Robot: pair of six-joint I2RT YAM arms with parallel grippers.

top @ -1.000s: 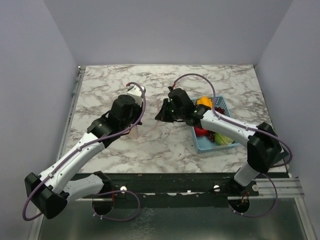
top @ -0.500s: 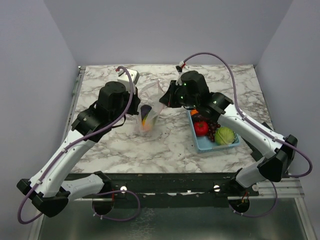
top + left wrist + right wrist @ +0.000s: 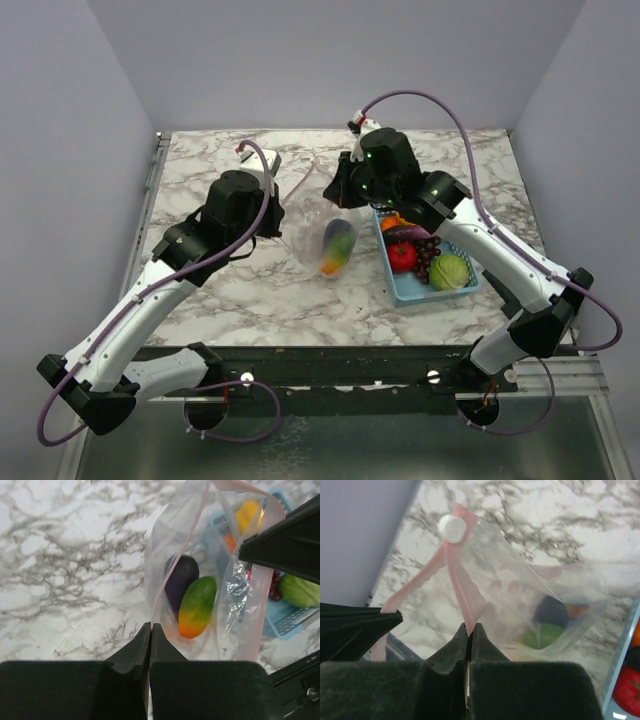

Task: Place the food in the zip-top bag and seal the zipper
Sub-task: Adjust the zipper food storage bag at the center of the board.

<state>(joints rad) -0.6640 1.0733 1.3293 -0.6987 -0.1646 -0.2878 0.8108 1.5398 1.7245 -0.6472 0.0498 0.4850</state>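
A: Where are we holding the zip-top bag (image 3: 325, 235) right now?

B: We are gripping it from both sides. Our left tool (image 3: 150, 627) is pinching the pink zipper (image 3: 181, 550) with its fingers pressed together. Our right tool (image 3: 470, 627) is clamping the same strip on the opposite lip, just below the white slider (image 3: 453, 527).

A: Why two grips on such a thin thing?

B: The plastic is floppy, so we are stretching the mouth between the tools to stop it from folding over. That is our reading of it.

A: What is sitting inside?

B: The eggplant (image 3: 180, 577) and a green-and-orange piece (image 3: 196, 606) are lying side by side at the bottom, touching. Their weight is pulling the bag down between our arms. We cannot tell whether its bottom is touching the counter (image 3: 260, 290).

A: And the other food?

B: A tomato (image 3: 402, 256), grapes (image 3: 428, 252) and a round green piece (image 3: 450, 271) are waiting in the light-blue basket (image 3: 405, 290), just beside the bag on our right.

A: So sealing is not due yet?

B: We are judging not, with pieces left in the basket. The bag is hanging close to it, which is making the next transfer short.
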